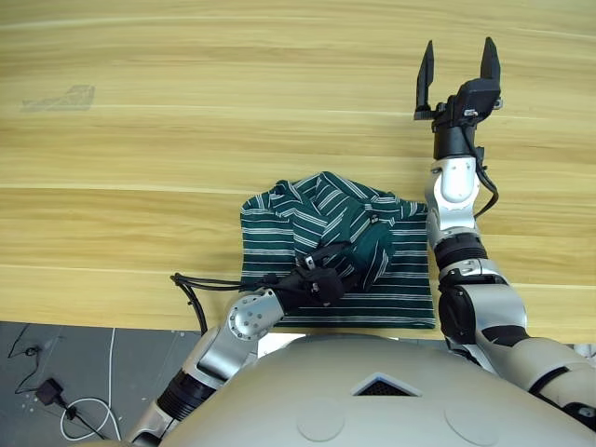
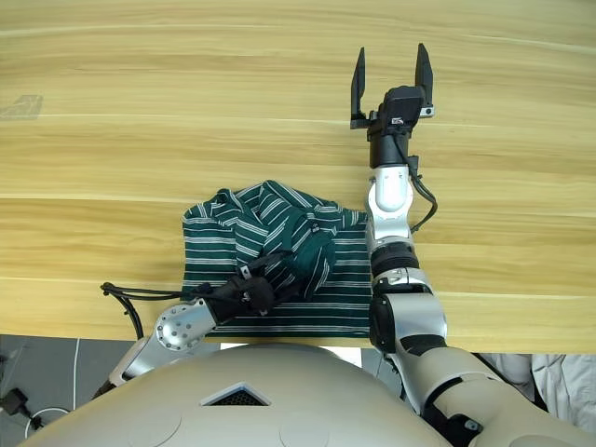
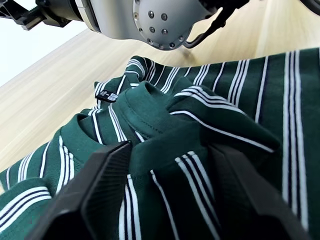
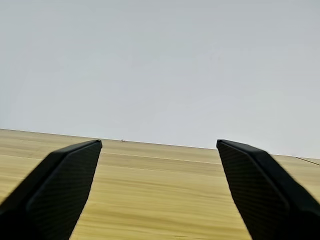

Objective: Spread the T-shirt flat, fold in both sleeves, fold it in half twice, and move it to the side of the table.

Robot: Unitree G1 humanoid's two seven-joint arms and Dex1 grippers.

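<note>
The dark green T-shirt (image 1: 279,223) with white stripes lies folded into a rough square near the table's front edge, with its collar part bunched up in the middle. My left gripper (image 1: 343,261) comes in from the front edge and is shut on that raised bunch of fabric (image 3: 170,135), one finger (image 3: 95,195) on each side. My right gripper (image 1: 458,70) stands open above bare wood, well beyond the shirt's right side, with nothing between its fingers (image 4: 55,195).
The pale wooden table (image 1: 186,121) spreads wide to the left, right and far side of the shirt. A black cable (image 1: 191,284) loops over the front edge by my left arm. My right forearm (image 1: 456,200) runs along the shirt's right edge.
</note>
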